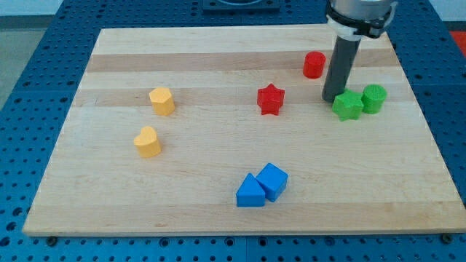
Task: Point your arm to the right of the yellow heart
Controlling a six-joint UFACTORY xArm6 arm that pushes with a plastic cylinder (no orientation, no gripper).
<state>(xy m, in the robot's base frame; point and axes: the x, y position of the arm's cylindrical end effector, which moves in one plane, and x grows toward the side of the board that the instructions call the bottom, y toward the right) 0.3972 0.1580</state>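
Observation:
The yellow heart lies on the wooden board at the view's left, below a yellow hexagon. My tip rests on the board far to the right of the heart, at the view's upper right. It stands just left of a green star and below a red cylinder. A red star lies between my tip and the yellow blocks.
A green cylinder sits right of the green star. A blue triangle and a blue cube touch near the view's bottom centre. The board lies on a blue perforated table.

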